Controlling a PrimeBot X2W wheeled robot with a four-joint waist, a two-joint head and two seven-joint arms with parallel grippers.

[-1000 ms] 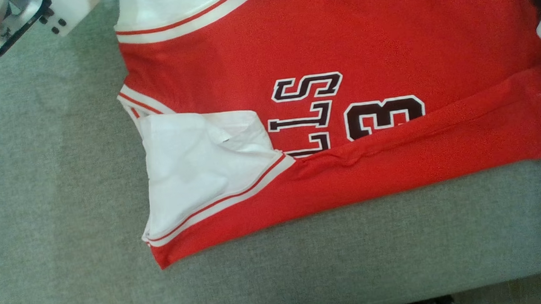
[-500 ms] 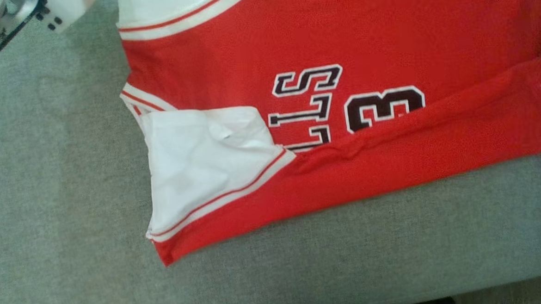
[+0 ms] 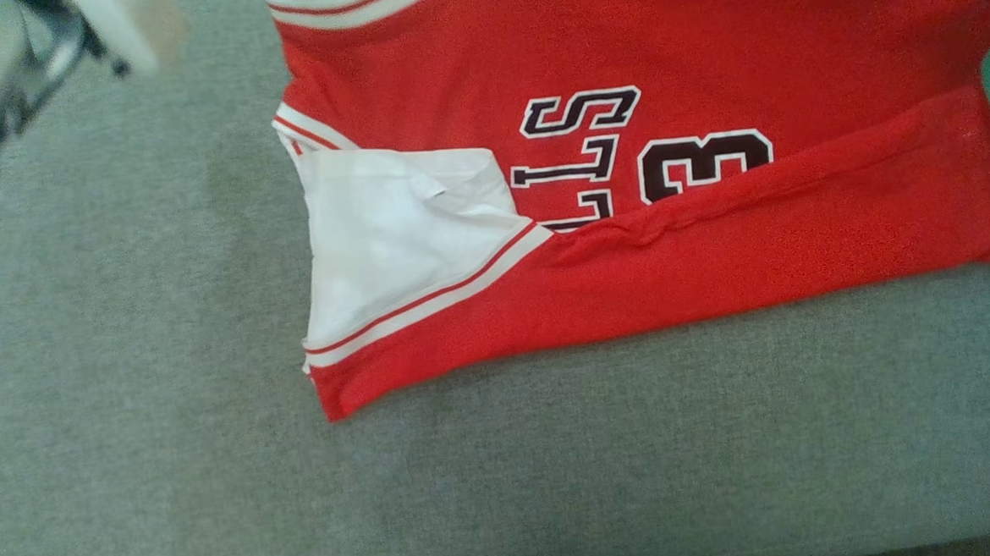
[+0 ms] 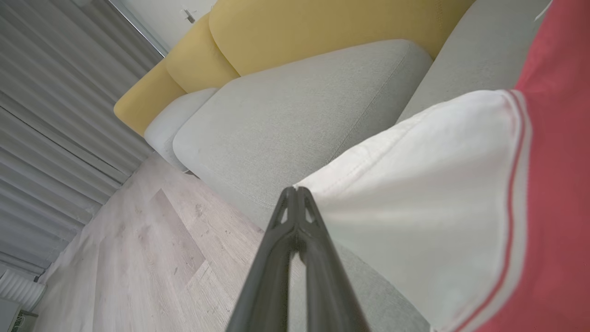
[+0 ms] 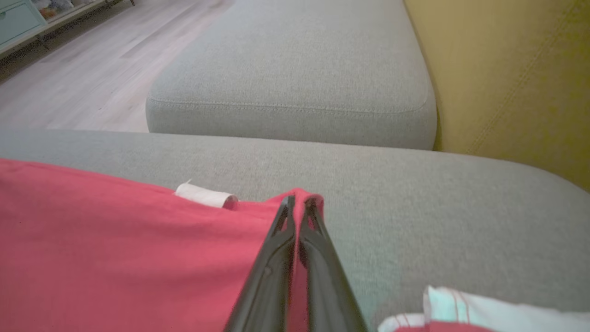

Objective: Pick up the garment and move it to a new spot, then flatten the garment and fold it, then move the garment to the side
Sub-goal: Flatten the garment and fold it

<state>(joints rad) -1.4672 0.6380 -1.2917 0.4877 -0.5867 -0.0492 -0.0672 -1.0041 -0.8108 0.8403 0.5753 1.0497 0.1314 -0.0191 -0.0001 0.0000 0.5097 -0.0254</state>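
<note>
A red basketball jersey (image 3: 703,38) with dark lettering and white sleeves lies on the grey sofa cushion (image 3: 127,373). Its near long side is folded over the print, and one white sleeve (image 3: 391,233) lies flat at the left. In the left wrist view my left gripper (image 4: 297,191) is shut on the corner of the other white sleeve (image 4: 438,184), held off the cushion. In the right wrist view my right gripper (image 5: 299,200) is shut on a corner of the red hem (image 5: 115,240), beside a small white label (image 5: 205,196). My left forearm (image 3: 42,47) shows blurred at the top left.
Yellow back cushions (image 5: 507,69) rise behind the seat. A second grey seat cushion (image 5: 295,69) lies beyond. Pale wooden floor (image 4: 138,258) and a grey curtain (image 4: 46,92) border the sofa. The cushion's front edge runs along the head view's bottom.
The jersey now sits higher and further right in the head view, and part of that shift is the camera's. My left forearm is blurred by motion; the right forearm has left that view.
</note>
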